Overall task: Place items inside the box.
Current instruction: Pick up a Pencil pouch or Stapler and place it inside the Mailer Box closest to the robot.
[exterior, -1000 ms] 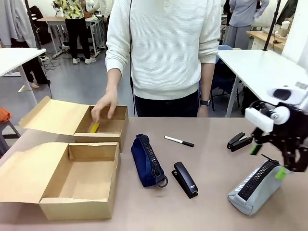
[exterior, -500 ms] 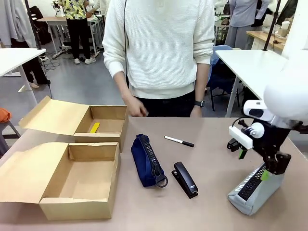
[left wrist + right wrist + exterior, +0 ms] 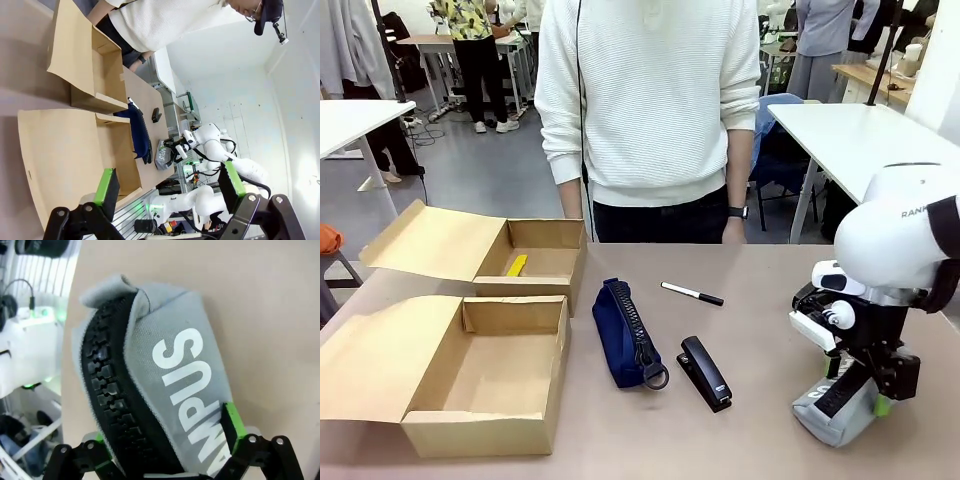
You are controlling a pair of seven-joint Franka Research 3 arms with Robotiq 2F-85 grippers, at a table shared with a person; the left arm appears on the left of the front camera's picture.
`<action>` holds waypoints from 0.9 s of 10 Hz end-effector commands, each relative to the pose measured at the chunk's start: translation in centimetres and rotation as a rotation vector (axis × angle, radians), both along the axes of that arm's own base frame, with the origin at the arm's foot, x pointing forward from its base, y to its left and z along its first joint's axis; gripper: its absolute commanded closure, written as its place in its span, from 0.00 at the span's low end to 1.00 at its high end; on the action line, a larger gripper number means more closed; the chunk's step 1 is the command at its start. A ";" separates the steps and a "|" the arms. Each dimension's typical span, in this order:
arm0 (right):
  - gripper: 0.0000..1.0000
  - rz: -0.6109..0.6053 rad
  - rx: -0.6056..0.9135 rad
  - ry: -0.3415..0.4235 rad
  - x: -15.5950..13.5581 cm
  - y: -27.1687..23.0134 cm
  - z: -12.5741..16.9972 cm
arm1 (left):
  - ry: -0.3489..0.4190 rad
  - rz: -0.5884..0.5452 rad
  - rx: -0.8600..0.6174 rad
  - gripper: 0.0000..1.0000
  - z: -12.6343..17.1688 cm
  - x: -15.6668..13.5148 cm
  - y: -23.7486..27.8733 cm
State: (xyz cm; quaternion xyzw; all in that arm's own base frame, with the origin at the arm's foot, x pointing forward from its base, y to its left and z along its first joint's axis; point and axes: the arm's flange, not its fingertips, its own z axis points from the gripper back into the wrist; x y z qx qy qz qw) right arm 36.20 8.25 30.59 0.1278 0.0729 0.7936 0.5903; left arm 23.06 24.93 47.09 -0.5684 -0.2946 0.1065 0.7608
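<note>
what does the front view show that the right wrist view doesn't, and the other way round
Front view adds: a person in a white sweater, a near brown cardboard box and a far brown cardboard box holding a yellow-black cutter, a navy zippered fabric case, a black stapler and a white-black marker.
Right wrist view adds: white print and black zipper teeth on the grey fabric pencil case, close up, with green pads on either side of it.
Both: that pencil case under the open right gripper.

Two cardboard boxes (image 3: 480, 432) (image 3: 545, 234), two pencil cases (image 3: 620, 335) (image 3: 815, 418), two black staplers (image 3: 705, 372) (image 3: 156, 115), one marker (image 3: 692, 293), one yellow cutter (image 3: 517, 265).
</note>
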 end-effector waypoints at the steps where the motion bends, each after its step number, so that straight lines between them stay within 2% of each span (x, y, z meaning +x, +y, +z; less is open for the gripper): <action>1: 0.00 -0.021 -0.017 -0.012 -4.4 -1.3 -1.5 | -0.027 -0.002 -0.003 0.00 0.2 0.0 0.0; 5: 0.00 -0.028 -0.008 -0.005 -4.3 -1.2 -1.5 | -0.027 -0.002 -0.003 0.00 0.2 0.0 0.0; 6: 0.59 -0.034 -0.015 -0.002 -4.3 -1.2 -1.4 | -0.027 -0.002 -0.003 0.00 0.2 0.0 0.0; 7: 0.59 -0.040 -0.014 -0.003 -4.2 -1.3 -1.3 | -0.027 -0.002 -0.003 0.00 0.2 0.0 0.0; 8: 1.00 -0.042 -0.008 0.001 -4.2 -1.4 -1.1 | -0.027 -0.002 -0.003 0.00 0.2 0.0 0.0; 9: 1.00 -0.046 -0.009 0.003 -4.3 -1.5 -1.1 | -0.027 -0.002 -0.003 0.00 0.2 0.0 0.0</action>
